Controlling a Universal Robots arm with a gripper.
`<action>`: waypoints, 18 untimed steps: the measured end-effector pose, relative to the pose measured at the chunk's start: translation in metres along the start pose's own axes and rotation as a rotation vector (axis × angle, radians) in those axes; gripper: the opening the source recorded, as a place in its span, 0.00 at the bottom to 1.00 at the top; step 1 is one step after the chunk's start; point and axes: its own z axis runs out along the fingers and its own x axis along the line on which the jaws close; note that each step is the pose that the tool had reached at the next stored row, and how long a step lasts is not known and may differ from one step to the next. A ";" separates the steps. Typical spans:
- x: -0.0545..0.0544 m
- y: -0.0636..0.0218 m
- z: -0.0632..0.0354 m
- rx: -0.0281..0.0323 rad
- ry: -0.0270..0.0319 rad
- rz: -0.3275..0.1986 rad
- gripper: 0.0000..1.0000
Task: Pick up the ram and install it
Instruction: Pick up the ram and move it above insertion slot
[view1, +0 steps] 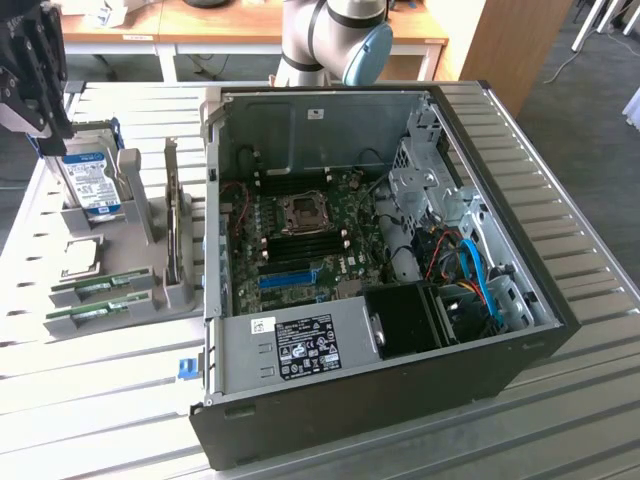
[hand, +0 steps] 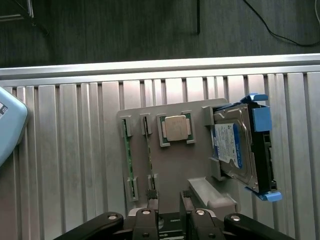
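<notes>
Two green ram sticks stand on edge in slots of a grey holder at the exterior view's left, beside the open computer case. The wrist view looks down on the same two sticks, side by side. My gripper hangs high above the holder's far end, over the hard drive, well clear of the ram. Its black fingers are apart, the gripper open with bare holder and part of a dark card showing between them.
The holder also carries a square silver processor and a blue-labelled hard drive in a blue bracket. The open case shows the motherboard, with cables and a drive cage at the exterior view's right. Everything sits on a slatted metal table.
</notes>
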 end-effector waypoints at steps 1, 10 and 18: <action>0.000 -0.0001 0.0015 0.0000 0.0000 0.000 0.31; 0.000 -0.0008 0.0178 0.0039 -0.0003 0.000 0.31; 0.001 -0.0014 0.0322 0.0065 -0.0005 0.000 0.31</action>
